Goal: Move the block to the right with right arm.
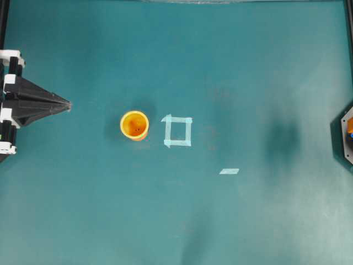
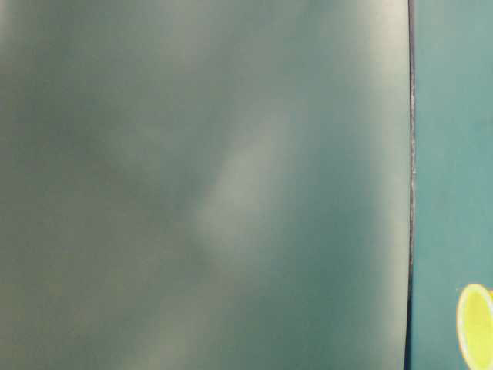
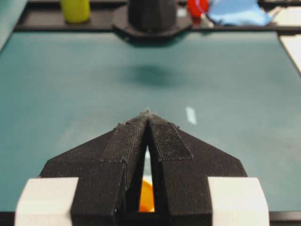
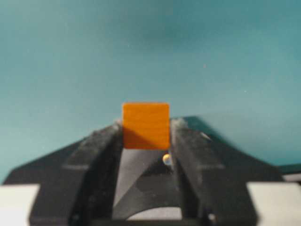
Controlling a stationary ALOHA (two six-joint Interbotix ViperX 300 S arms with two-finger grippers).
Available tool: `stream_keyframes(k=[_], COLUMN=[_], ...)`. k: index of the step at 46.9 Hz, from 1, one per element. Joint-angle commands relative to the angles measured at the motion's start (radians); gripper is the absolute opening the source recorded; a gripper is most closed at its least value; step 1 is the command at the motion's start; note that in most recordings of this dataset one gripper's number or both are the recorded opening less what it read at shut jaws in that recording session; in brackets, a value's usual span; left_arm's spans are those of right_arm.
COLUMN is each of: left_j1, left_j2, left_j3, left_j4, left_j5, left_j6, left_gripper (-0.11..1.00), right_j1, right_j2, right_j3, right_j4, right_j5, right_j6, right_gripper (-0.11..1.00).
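Orange block (image 4: 146, 125) is sitting square between the right gripper's (image 4: 146, 129) fingers (image 4: 186, 141), clamped, flat face toward the wrist camera, no long axis. Left gripper (image 3: 148, 115) is resting pinched closed at left. Cup (image 1: 134, 125) is standing upright left of centre; contents unclear.

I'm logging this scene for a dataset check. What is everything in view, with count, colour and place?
Table: one, teal, under everything.
Cup: one, orange-yellow, upright, left of the tape square.
Tape square: one, pale blue outline, near the table's middle, nothing inside it.
Tape strip: one, pale blue, right of and below the square in the overhead view.
Block: one, orange, between the right gripper's fingers.
Left gripper: one, black with white bands, shut, at the left edge, pointing at the cup.
Right gripper: one, black, shut on the block.
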Motion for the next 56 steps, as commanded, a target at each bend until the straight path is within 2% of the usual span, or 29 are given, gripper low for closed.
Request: stream_keyframes(k=[1, 21, 56], left_j1=[0.000, 0.000, 0.000], left_j2=[0.008, 0.008, 0.006], left_j3=[-0.026, -0.028, -0.028], left_j4=[0.002, 0.002, 0.002], left_j5=[-0.005, -0.005, -0.005], left_j6=[0.002, 0.002, 0.002], left_gripper=[0.00, 0.00, 0.00], right_j1=[0.000, 0.000, 0.000], right_j2=[-0.003, -0.008, -0.005], right_j3=[-0.011, -0.008, -0.005], right_j4=[0.005, 0.005, 0.005], right_j5=[0.002, 0.002, -0.002], right_j6=[-0.002, -0.046, -0.046], right_gripper=[0.40, 0.40, 0.40])
